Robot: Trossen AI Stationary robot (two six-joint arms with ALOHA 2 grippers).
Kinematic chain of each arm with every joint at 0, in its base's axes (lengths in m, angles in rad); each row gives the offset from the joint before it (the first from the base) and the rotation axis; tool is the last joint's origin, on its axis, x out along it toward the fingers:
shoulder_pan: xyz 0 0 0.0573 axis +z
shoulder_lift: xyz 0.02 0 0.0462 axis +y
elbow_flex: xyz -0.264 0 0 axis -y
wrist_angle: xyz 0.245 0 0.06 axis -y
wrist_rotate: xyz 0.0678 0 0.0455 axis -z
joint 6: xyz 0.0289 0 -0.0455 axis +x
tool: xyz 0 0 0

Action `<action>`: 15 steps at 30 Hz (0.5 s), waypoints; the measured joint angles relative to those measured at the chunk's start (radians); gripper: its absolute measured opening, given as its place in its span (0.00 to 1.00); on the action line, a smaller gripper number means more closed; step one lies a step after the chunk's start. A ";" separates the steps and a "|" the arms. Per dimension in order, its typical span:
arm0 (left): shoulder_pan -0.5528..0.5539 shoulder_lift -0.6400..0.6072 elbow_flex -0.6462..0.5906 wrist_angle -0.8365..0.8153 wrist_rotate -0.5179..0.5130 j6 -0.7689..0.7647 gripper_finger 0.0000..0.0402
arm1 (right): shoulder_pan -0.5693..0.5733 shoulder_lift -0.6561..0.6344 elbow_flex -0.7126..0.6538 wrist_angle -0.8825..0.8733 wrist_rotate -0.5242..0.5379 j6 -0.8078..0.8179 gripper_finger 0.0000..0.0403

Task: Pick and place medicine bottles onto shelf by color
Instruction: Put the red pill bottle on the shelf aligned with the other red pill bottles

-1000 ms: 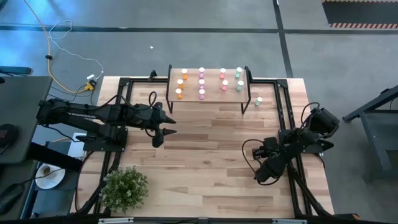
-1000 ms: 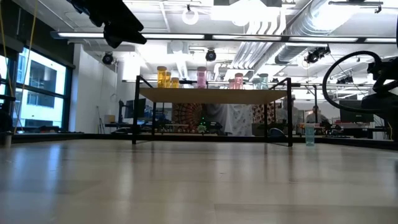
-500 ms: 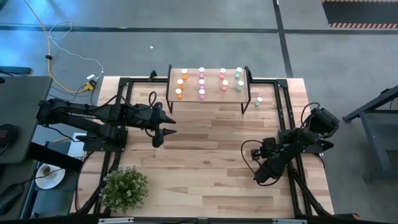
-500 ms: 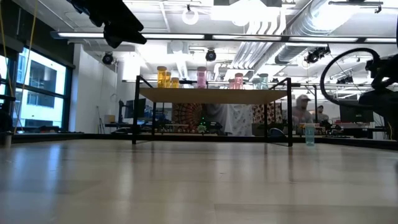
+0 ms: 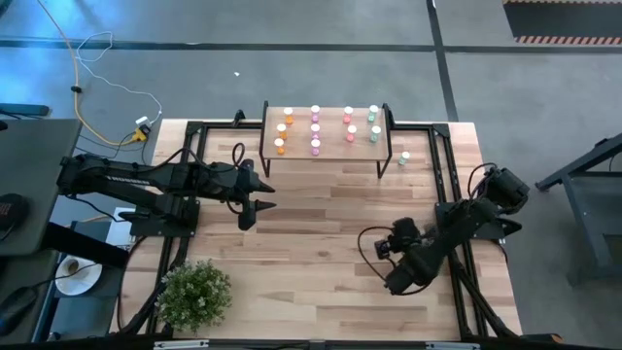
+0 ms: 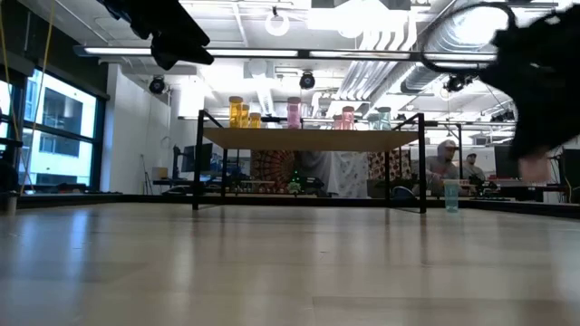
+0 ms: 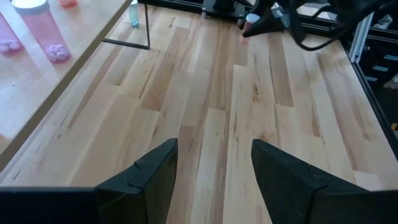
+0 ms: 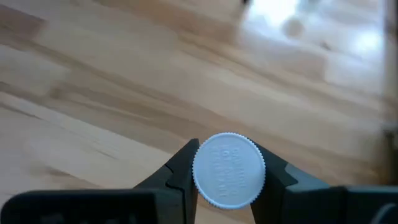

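The light-wood shelf (image 5: 326,131) stands at the table's far middle. On it, bottles stand in rows of orange (image 5: 282,134), pink (image 5: 315,131), red (image 5: 349,126) and pale green (image 5: 373,124). One pale green bottle (image 5: 403,157) stands on the table right of the shelf and also shows in the low view (image 6: 451,195). My right gripper (image 5: 389,245) is over the table's right half, shut on a white-capped bottle (image 8: 229,169) whose body is hidden under its cap. My left gripper (image 7: 211,180) is open and empty over the table's left middle (image 5: 255,199). My right gripper pinches the bottle just below its white cap (image 8: 229,169) between its two fingers, one on either side. The fingers slant down from above. The cap's top faces the wrist camera and the body lies hidden beyond it. The bottle seems clear of the table.
A potted green plant (image 5: 194,295) stands at the table's near left corner. A black metal frame (image 5: 442,165) runs along the table's edges. People show in the room behind the table (image 6: 444,163).
My right gripper has swung up and toward the table's left edge with the bottle, and now looms larger in the low view. My left arm has kept still.
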 joint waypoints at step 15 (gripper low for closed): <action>0.000 0.000 0.000 0.000 -0.002 0.008 0.49 | -0.274 -0.086 0.146 0.061 0.154 -0.486 0.23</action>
